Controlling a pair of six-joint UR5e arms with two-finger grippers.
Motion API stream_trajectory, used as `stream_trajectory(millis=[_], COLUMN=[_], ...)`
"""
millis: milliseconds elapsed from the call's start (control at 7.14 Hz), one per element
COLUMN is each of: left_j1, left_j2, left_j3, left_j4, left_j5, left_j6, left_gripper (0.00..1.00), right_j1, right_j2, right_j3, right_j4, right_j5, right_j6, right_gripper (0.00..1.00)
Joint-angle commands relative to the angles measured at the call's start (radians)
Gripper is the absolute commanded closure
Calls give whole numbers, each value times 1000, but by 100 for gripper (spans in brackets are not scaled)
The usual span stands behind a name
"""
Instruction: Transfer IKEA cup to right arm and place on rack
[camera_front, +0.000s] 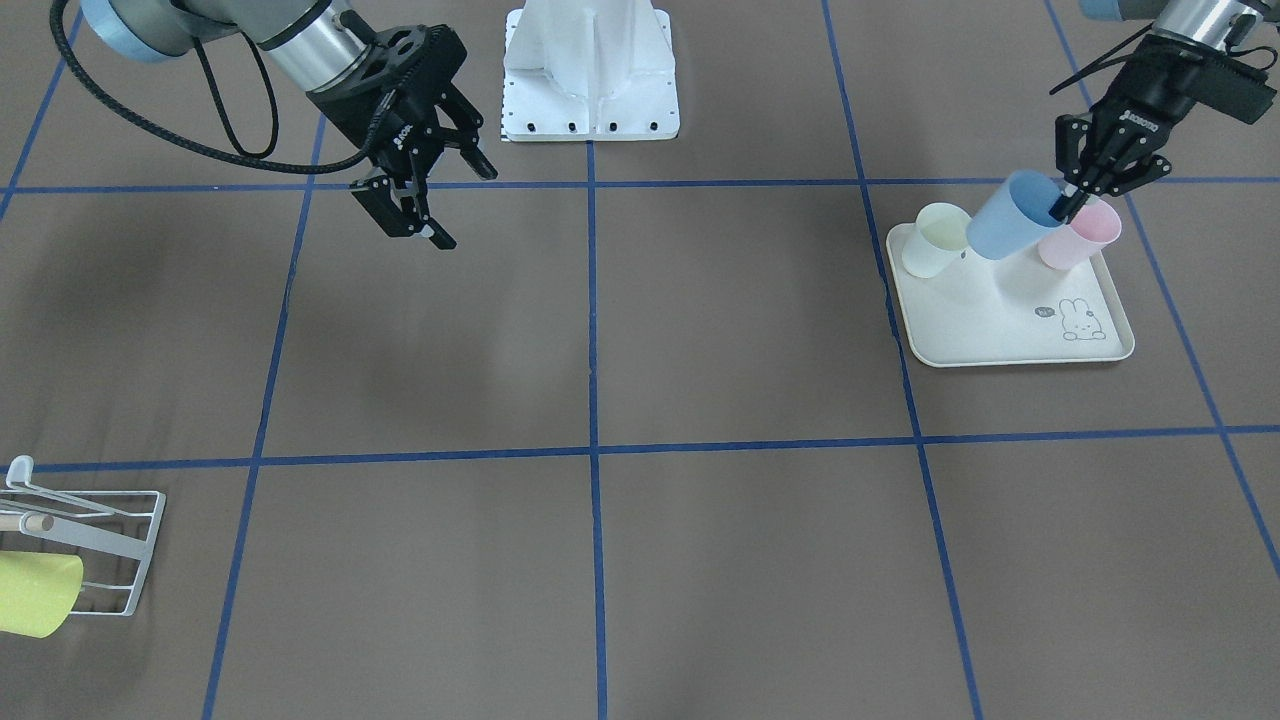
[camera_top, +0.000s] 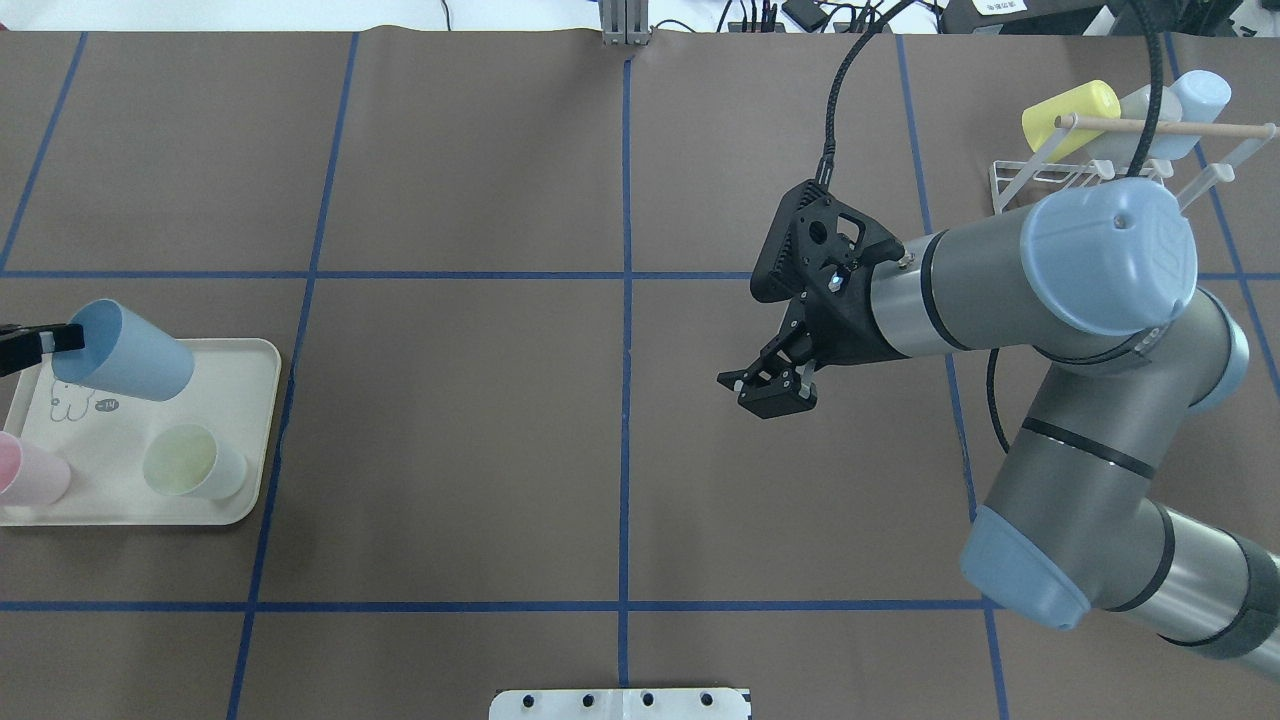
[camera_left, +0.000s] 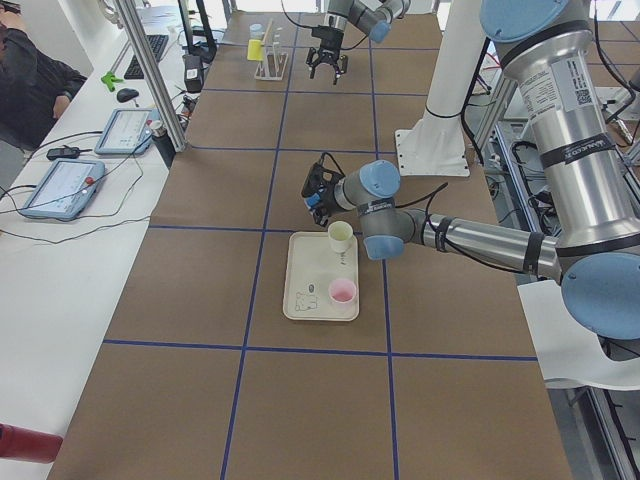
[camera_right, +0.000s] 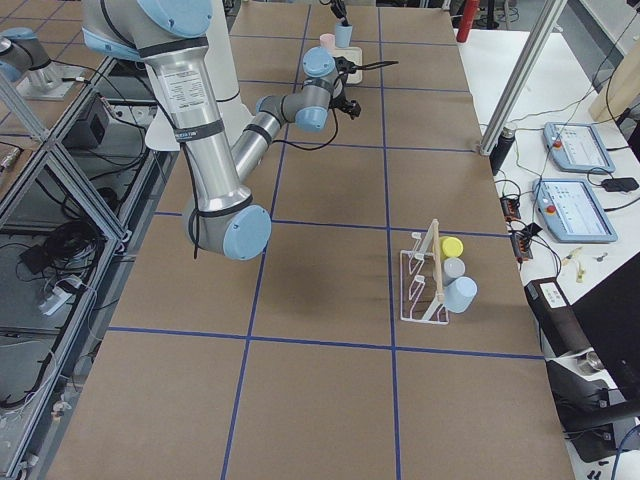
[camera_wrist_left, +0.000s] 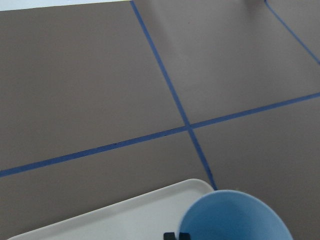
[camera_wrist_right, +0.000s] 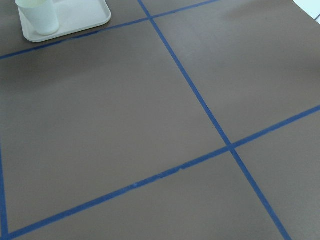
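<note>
Pinching the rim of the blue cup (camera_front: 1012, 222) with the left gripper (camera_front: 1068, 204), one finger inside the mouth, one outside. Holding it tilted over the back part of the cream tray (camera_front: 1000, 335); cannot tell whether its base touches. Hanging the right gripper (camera_front: 440, 195) spread wide and holding nothing, above the mat (camera_front: 600, 330), well apart from the cup.

Counting three cups at the tray: the gripped blue one, plus a pale green cup (camera_front: 935, 240) and a pink cup (camera_front: 1082, 236) upright on either side. Counting three more on the rack (camera_right: 425, 290): a yellow cup (camera_right: 452, 246), a grey cup (camera_right: 454, 268) and a light blue cup (camera_right: 461, 294), side by side past the wooden rod (camera_right: 436, 262).

Seeing only the yellow one in the front view, cut by the frame; all three from the exterior right. Catching just the left fingertips at the overhead frame's edge. Looking into the blue mouth from the left wrist; getting the pale green cup on a tray corner from the right wrist.

Tray toward the table's left end, rack at the far right corner, with wide mat crossed by blue tape lines (camera_front: 592, 300) between.
</note>
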Motion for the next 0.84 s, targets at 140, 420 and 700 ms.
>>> stream_trajectory(millis=[140,420,700], left_j1=[23,139,269], left_j2=[-214,-294,-343], left_j3=[-33,-27,-27], left_j4=[-19,-62,-61], left_j5=[-97,-30,128], left_j6=[-466,-554,-594], left_gripper=[100,100,100], right_j1=[-95,-140,-165], right_j2=[3,5,5], right_j3=[-147,-217,-285], right_j4=[368,578,753], right_j5=[-123,-171,-220], right_j6=[33,106,123], right_gripper=[0,1,1])
